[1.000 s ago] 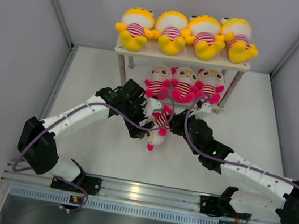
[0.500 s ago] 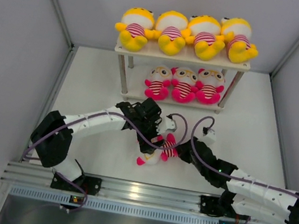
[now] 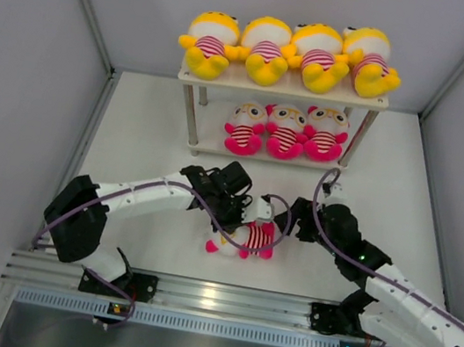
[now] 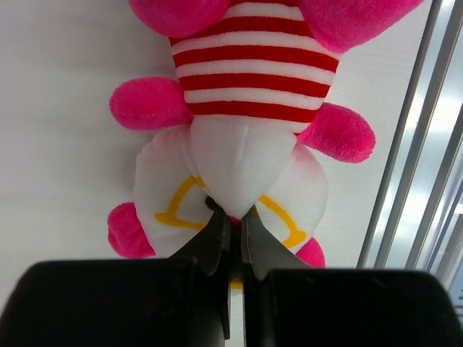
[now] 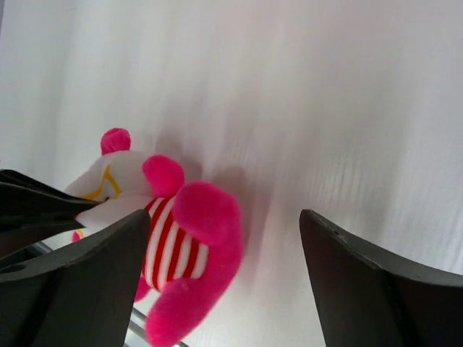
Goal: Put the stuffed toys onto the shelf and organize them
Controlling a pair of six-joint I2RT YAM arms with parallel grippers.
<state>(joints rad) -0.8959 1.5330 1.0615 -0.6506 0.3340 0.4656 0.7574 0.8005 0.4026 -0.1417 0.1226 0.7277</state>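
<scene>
Pink doll caught by the face, near the shelf.
Left gripper clamps its face; right gripper jaws stand apart beside it.

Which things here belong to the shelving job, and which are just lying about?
Job: four yellow plush dolls in striped shirts; three pink-limbed plush dolls on the lower tier; fourth pink-limbed doll on the table, pinched by the left claw; pale two-tier shelf; open right claw.
Lying about: nothing loose, only the aluminium rail.
</scene>
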